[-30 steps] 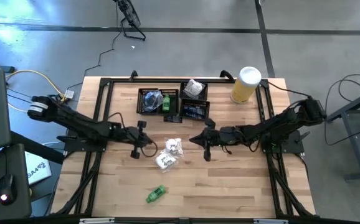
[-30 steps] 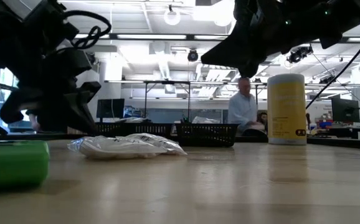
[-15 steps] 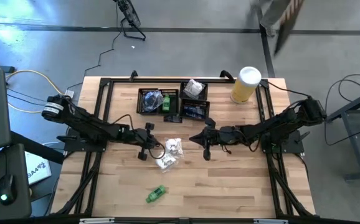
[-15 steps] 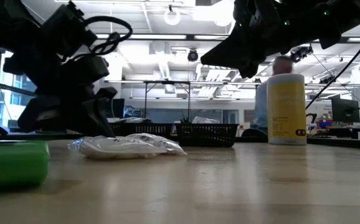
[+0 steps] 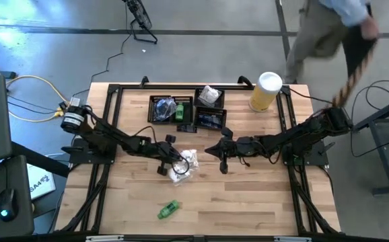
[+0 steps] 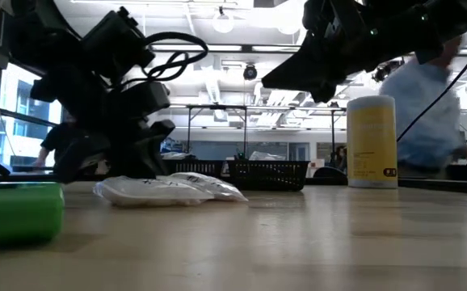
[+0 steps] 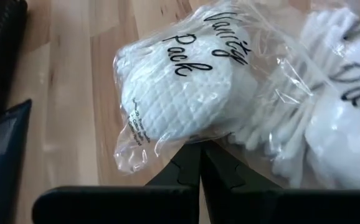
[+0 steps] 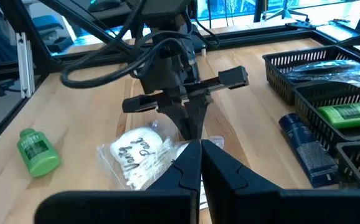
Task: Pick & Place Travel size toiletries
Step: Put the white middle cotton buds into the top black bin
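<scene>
From above, the left gripper (image 5: 169,160) reaches to the middle of the wooden table (image 5: 248,208), its fingers pressed together and its tip at the edge of two white sachets (image 5: 183,166) that lie touching each other; it grasps nothing. The right gripper (image 5: 216,150) hangs just right of the sachets, also clenched and empty. A green bottle (image 5: 169,210) lies alone toward the near edge, with bare wood all around it. Along the far edge sit black mesh trays (image 5: 184,110) holding green, white and dark packets, and a yellow cylinder (image 5: 265,91) stands at the far right corner; a person (image 5: 329,27) passes behind the table there. The low view adds height: the sachets (image 6: 169,188) lie flat on the wood with the left gripper (image 6: 140,153) down behind them, while the right arm's dark bulk stays well above the surface, leaving open table beneath it across to the cylinder (image 6: 372,141). The green bottle (image 6: 15,212) fills the near left corner. The left wrist view shows the print "Vanity Pack" on the nearer sachet (image 7: 180,93), whose crinkled plastic edge meets the closed fingertips (image 7: 200,168). The right wrist view shows more clearly a dark blue tube (image 8: 306,149) lying on the wood just beside the trays (image 8: 329,81), and the left gripper (image 8: 191,127) standing over the sachets (image 8: 144,155).
</scene>
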Motion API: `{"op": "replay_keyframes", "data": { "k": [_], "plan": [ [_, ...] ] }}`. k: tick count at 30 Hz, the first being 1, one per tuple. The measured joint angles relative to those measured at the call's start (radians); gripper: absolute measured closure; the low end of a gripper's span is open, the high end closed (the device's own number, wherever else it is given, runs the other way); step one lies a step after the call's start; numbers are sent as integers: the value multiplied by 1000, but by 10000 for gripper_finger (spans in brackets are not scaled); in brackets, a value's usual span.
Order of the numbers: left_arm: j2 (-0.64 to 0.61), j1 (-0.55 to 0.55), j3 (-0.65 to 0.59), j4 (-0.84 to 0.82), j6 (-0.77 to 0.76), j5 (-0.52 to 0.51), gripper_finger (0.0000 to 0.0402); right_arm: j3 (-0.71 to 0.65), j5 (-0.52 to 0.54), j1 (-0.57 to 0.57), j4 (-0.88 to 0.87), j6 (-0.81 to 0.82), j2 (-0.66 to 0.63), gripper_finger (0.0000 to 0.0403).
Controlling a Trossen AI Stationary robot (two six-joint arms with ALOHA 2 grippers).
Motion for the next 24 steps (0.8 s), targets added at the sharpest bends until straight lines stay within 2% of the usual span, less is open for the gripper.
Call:
{"op": "replay_keyframes", "data": {
  "k": [5, 14, 24],
  "plan": [
    [36, 3, 47, -3, 48, 6, 401, 0, 0, 0, -7, 0, 0, 400],
    [116, 70, 106, 71, 67, 98, 401, 0, 0, 0, -9, 0, 0, 400],
    [123, 74, 169, 89, 178, 121, 401, 0, -1, 2, -10, 11, 0, 400]
  ]
}}
